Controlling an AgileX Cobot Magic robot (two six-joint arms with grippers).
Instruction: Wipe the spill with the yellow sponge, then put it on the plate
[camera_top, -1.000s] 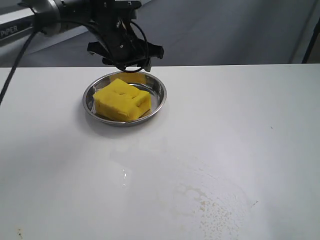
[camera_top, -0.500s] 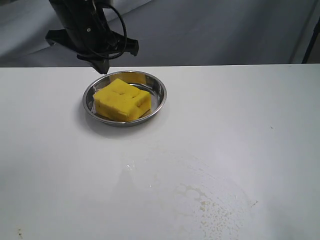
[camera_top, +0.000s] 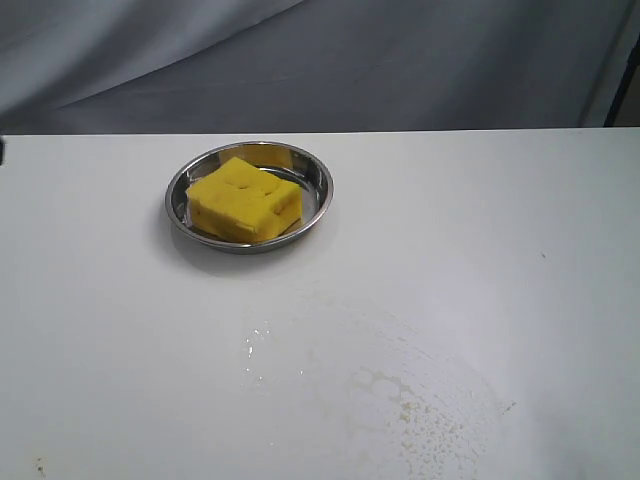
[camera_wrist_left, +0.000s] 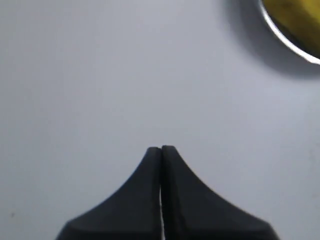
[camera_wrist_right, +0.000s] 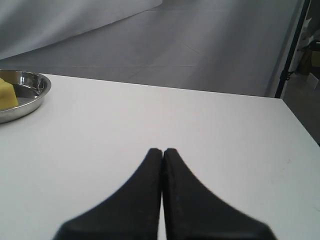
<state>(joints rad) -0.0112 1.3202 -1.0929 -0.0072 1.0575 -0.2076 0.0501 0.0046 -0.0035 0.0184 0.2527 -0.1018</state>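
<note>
The yellow sponge (camera_top: 244, 200) lies inside the steel plate (camera_top: 315, 176) at the back left of the white table. A faint pale smear (camera_top: 400, 385) with small amber-brown spots marks the near table. Only a sliver of the left arm appears in the exterior view, at its left edge. My left gripper (camera_wrist_left: 161, 148) is shut and empty above bare table, with the plate's rim (camera_wrist_left: 282, 37) and a sliver of the yellow sponge (camera_wrist_left: 297, 15) at the corner of its view. My right gripper (camera_wrist_right: 163, 150) is shut and empty over the table, with the plate (camera_wrist_right: 35, 92) and the sponge's edge (camera_wrist_right: 6, 94) well off to one side.
The white table (camera_top: 480, 230) ends at a far edge before a grey backdrop (camera_top: 400, 60). A dark stand pole (camera_wrist_right: 290, 50) rises past the table's right corner. Small water droplets (camera_top: 255, 340) lie near the smear.
The left arm, which hung over the plate's back rim, has swung left and almost left the exterior view. The sponge and plate have stayed put.
</note>
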